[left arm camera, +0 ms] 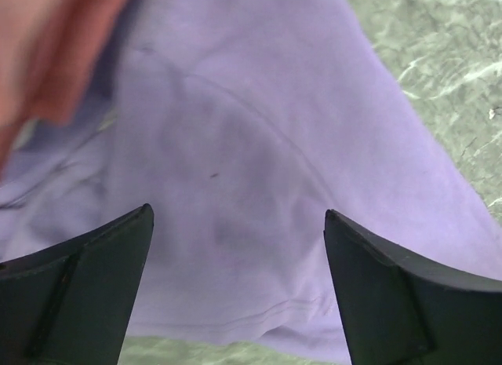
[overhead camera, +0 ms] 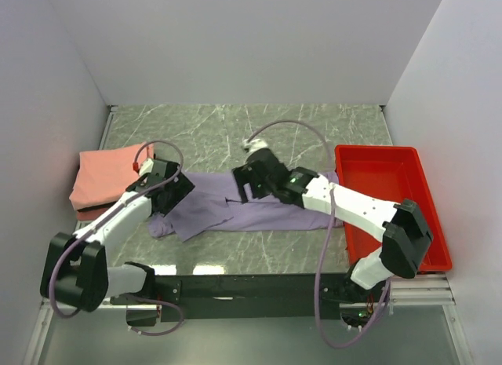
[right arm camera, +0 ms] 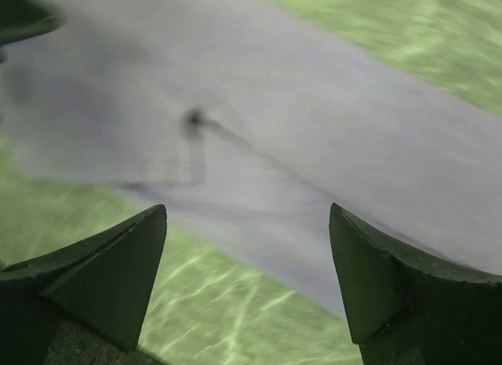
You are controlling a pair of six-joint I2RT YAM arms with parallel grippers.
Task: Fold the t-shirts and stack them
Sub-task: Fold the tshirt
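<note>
Lavender t-shirt (overhead camera: 267, 212), lying crumpled — left gripper (left arm camera: 238, 231) and right gripper (right arm camera: 248, 231) both splayed, empty above it; risk: uneven pinches could bunch the fold, or drag the salmon stack (overhead camera: 106, 177) just beside

The left arm (overhead camera: 118, 216) and right arm (overhead camera: 354, 207) are white with black joints. Each has a thin purple cable (overhead camera: 292, 122).

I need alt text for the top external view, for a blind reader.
The left gripper and right gripper reach over a pale lavender cotton t-shirt lying on a green marbled table. A folded salmon-pink t-shirt lies left; a red plastic tray stands right.
</note>
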